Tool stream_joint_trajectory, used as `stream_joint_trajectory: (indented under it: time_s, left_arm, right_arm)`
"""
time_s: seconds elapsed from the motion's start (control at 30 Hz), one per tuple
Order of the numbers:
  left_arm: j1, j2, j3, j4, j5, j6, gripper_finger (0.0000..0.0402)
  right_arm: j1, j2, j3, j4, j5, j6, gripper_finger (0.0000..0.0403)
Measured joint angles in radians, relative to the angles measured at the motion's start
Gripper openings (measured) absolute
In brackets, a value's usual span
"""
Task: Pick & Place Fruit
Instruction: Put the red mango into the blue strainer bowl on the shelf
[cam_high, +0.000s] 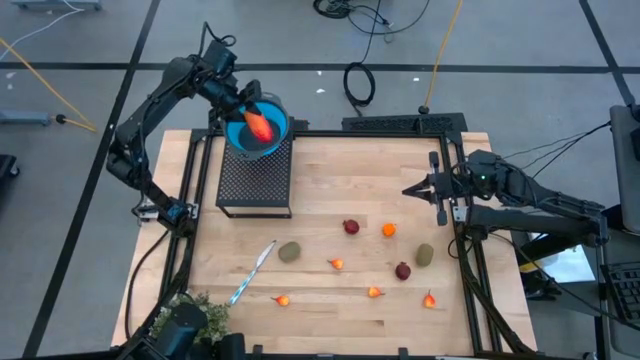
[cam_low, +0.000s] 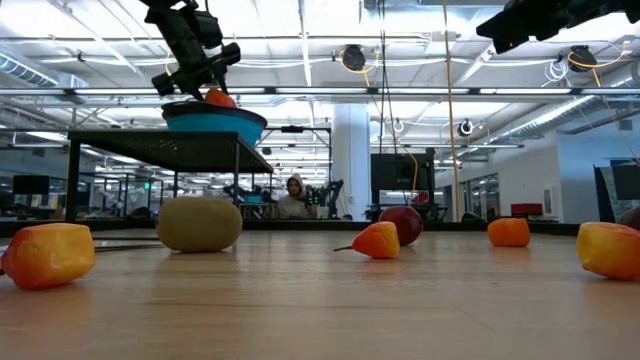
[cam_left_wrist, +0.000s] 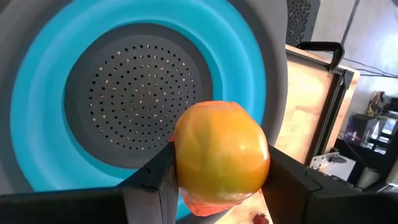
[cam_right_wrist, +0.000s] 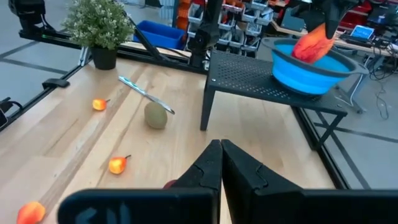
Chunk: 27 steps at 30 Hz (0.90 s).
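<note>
A long red-orange fruit (cam_high: 259, 126) hangs over a blue strainer bowl (cam_high: 238, 138), with my left gripper (cam_left_wrist: 219, 177) shut on it. The bowl stands on a black perforated stand (cam_high: 256, 180) at the table's far left. More fruit lies on the wooden table: olive ovals (cam_high: 290, 252) (cam_high: 425, 254), dark red balls (cam_high: 351, 227) (cam_high: 403, 270), an orange piece (cam_high: 389, 230) and several small orange-red bits (cam_high: 336, 264). Shut and holding nothing, my right gripper (cam_high: 410, 189) hovers at the table's right side. My left gripper pinches the long fruit's two sides (cam_left_wrist: 186, 155) between its fingers (cam_left_wrist: 158, 180), which lie across the fruit. The fingers slant down from the far left. The fruit is lifted and tilted, its lower end (cam_right_wrist: 305, 53) dipping inside the bowl's rim; whether it touches the bowl I cannot tell.
A slim blue-handled knife (cam_high: 252, 272) lies near the left olive oval. A bushy green plant (cam_high: 195, 310) stands at the near left corner. Black frame rails (cam_high: 470, 260) run along the table's left and right sides. In the low view, a person shows far behind the table.
</note>
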Motion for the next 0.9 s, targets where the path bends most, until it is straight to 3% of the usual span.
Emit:
stream_joint_trajectory:
  time_s: [0.57,0.9]
  left_arm:
    - [-0.028,0.0,0.0,0.068,-0.119,-0.113,0.0168]
    - [-0.044,0.056,-0.001,0.071,-0.115,-0.094,0.0168]
  right_arm:
    - [0.0,0.0,0.0,-0.006,0.0,-0.024,0.0]
    - [0.0,0.0,0.0,-0.006,0.0,-0.024,0.0]
